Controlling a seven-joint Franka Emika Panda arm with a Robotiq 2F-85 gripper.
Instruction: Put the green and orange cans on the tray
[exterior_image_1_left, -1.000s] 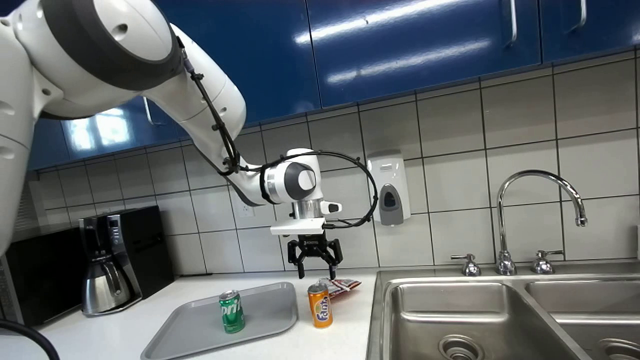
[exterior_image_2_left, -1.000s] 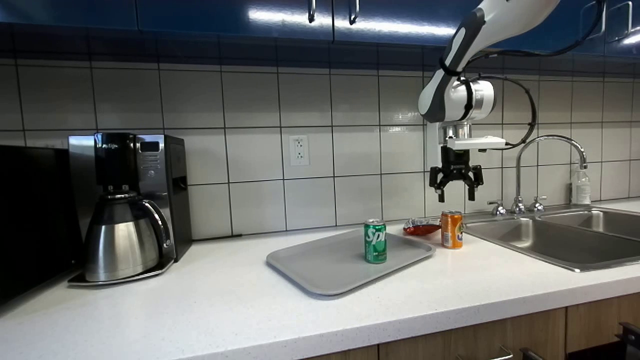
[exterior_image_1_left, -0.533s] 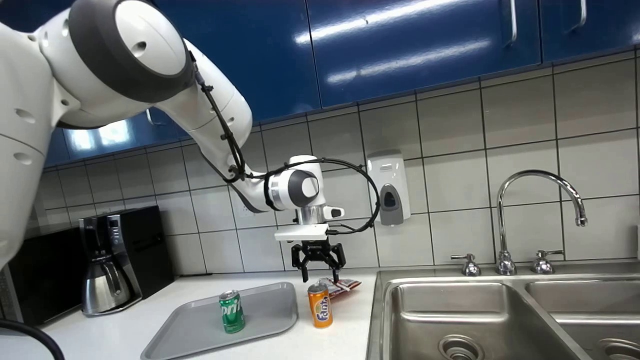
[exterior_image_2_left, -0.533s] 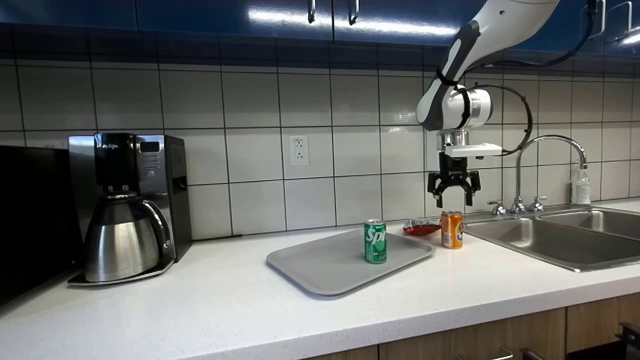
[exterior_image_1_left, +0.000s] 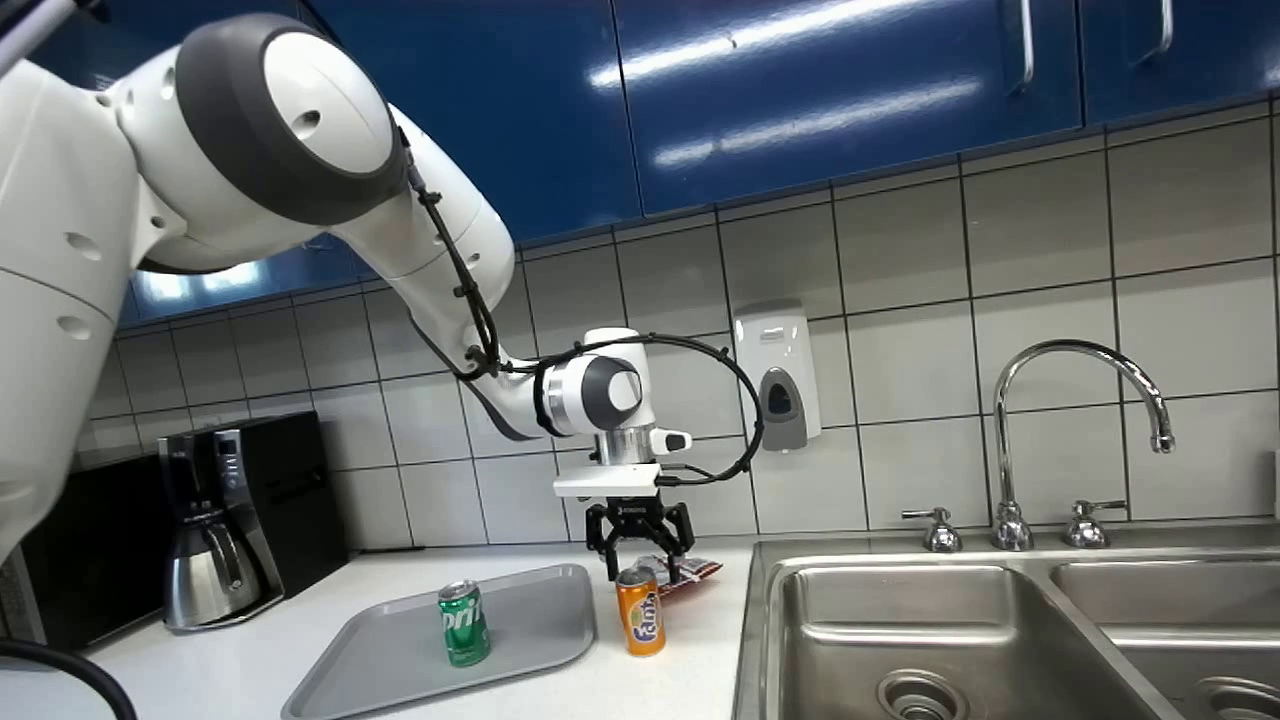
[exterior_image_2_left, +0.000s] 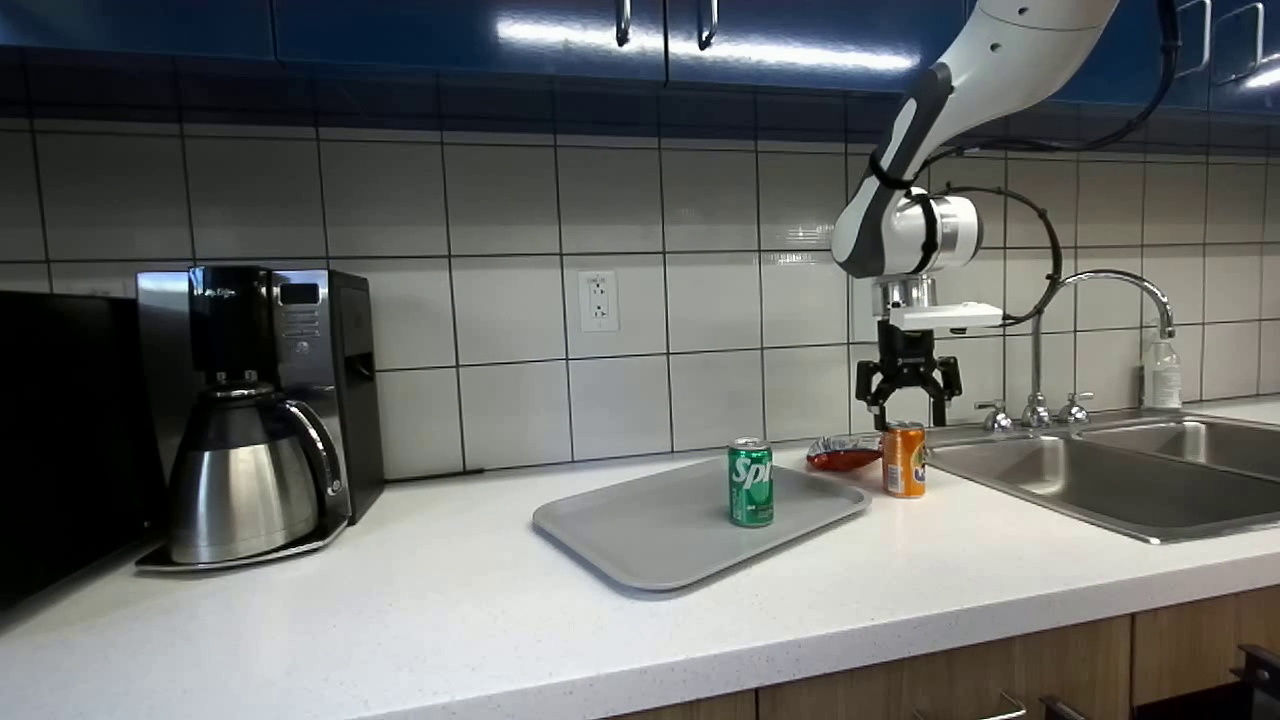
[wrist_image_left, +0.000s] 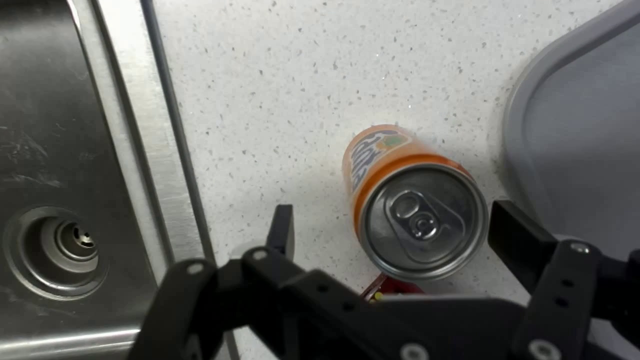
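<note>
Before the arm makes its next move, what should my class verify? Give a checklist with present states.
1. Gripper open, holding nothing: ok.
2. Orange can upright on the counter: ok.
3. Orange can centred between the fingers: not ok; in the wrist view it sits nearer the finger at the picture's right.
4. Red packet clear of the fingers' path: cannot tell; gripper parts hide much of it in the wrist view.
5. Green can standing on the tray: ok.
6. Room on the tray beside the green can: ok.
</note>
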